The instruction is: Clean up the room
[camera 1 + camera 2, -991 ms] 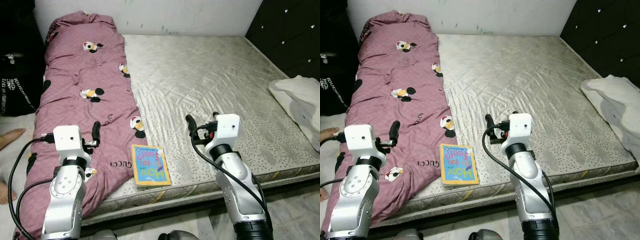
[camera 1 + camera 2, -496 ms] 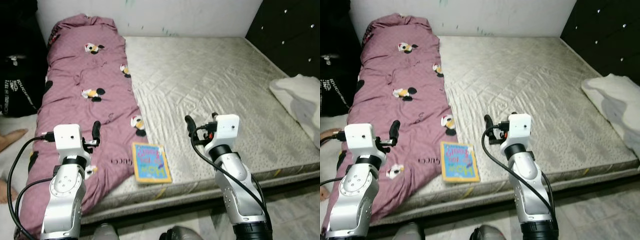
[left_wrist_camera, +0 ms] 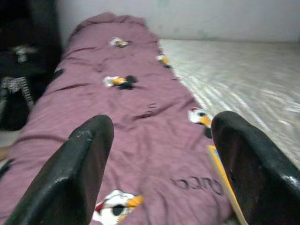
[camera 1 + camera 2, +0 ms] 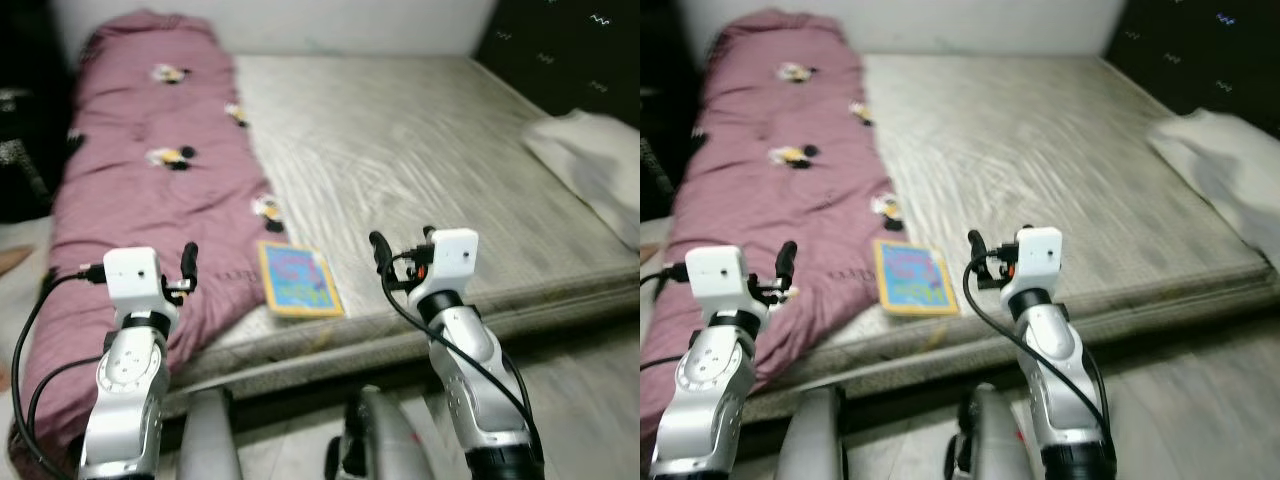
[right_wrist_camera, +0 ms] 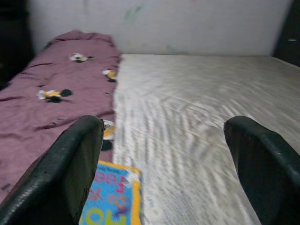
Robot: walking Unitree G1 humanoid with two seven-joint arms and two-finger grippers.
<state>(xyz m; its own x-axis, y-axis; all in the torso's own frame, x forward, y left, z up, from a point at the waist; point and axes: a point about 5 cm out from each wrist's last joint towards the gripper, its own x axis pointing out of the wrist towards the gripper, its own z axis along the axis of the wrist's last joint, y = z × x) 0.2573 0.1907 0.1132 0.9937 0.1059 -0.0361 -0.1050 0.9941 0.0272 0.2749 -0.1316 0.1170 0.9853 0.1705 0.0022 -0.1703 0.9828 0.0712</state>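
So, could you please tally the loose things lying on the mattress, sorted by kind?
Pink cartoon-print duvet: 1
Children's book: 1
White bedding bundle: 1
Total: 3, all on the mattress; both end effectors, left and right, are open and hold nothing.

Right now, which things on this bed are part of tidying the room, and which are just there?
To tidy:
- blue and yellow picture book, flat near the mattress's front edge
- crumpled mauve quilt with cartoon prints, along the bed's left side
- white bedding bundle, right edge

Just there:
- bare grey quilted mattress
- black tufted headboard
- left gripper and right gripper, both open, holding nothing
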